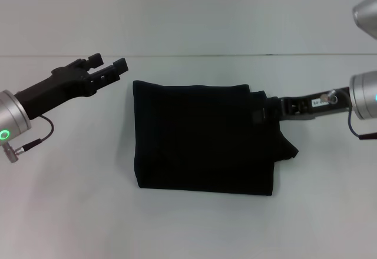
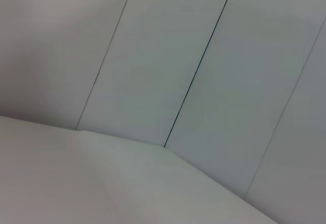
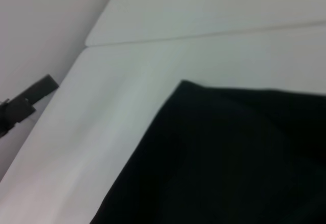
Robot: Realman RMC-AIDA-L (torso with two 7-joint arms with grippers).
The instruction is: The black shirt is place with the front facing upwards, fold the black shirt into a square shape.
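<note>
A: Black shirt (image 1: pixel 203 138), head view: lay folded into a rough rectangle mid-desk (image 1: pixel 70 212), lettering not visible, small flap sticking out at its right edge.

B: Grippers?

A: Left gripper (image 1: pixel 109 67) hung above the desk, up and to the left of the shirt, apart from it, fingers a little way apart, nothing between them. Right gripper (image 1: pixel 266 110) sat at the shirt's upper right edge, touching or overlapping the cloth. Black on black, so couldn't tell if it was open or clamped on fabric.

B: Left wrist view?

A: Only pale desk surface (image 2: pixel 76 183) and grey wall panels (image 2: pixel 168 56) w/ thin dark seams. No shirt, no fingers.

B: Right wrist view?

A: Shirt (image 3: pixel 229 158) filled the lower part, one folded corner pointing toward the desk's far edge. White desk (image 3: pixel 127 107) beside it. Left gripper's dark fingertips (image 3: pixel 25 104) showed at the frame edge, well apart from the cloth. Right gripper's own fingers not visible there.
</note>
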